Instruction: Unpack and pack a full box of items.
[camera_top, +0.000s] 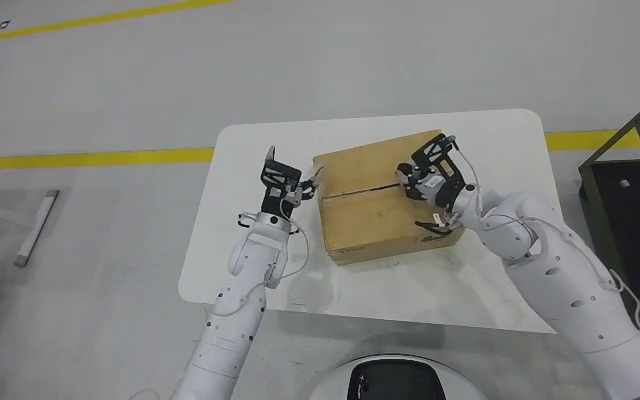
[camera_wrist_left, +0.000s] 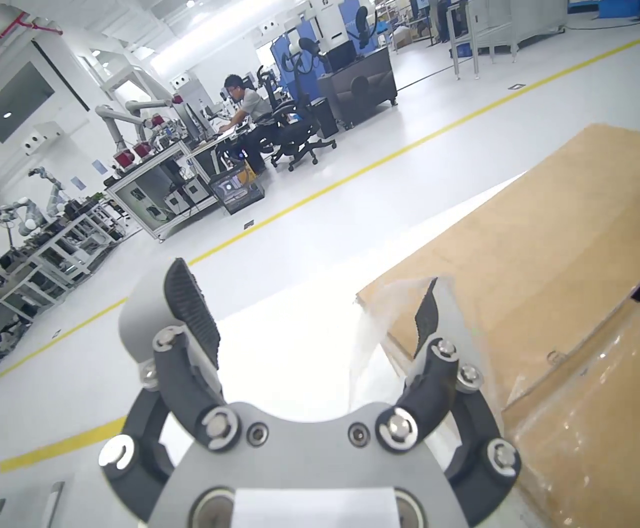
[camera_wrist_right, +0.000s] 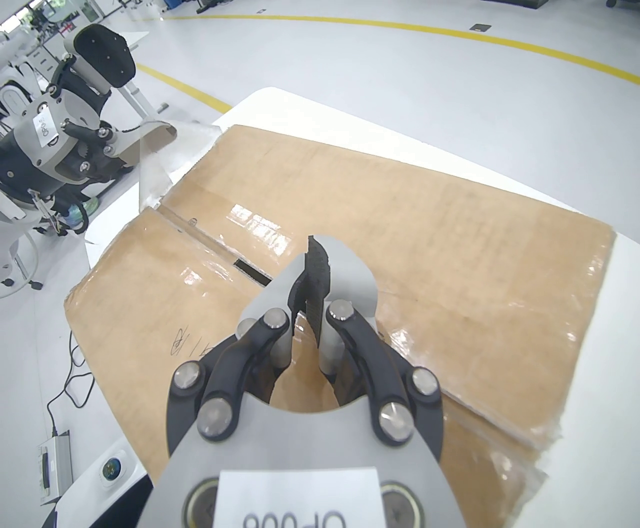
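Cardboard box (camera_top: 375, 205), flaps closed and top upward, was set mid-table (camera_top: 400, 290). Its long axis, with the seam run along it, was laid across from the left arm's side to the right's. The left gripper (camera_wrist_left: 310, 320) was held wide open beside the box's left end, with a peeled strip of clear tape (camera_wrist_left: 367, 330) draped against one finger, presumably to free the seam. The right gripper (camera_wrist_right: 314, 285) was closed on nothing over the seam, judged to steady the box.

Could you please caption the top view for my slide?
Left gripper beside the closed cardboard box, right gripper above its taped seam.
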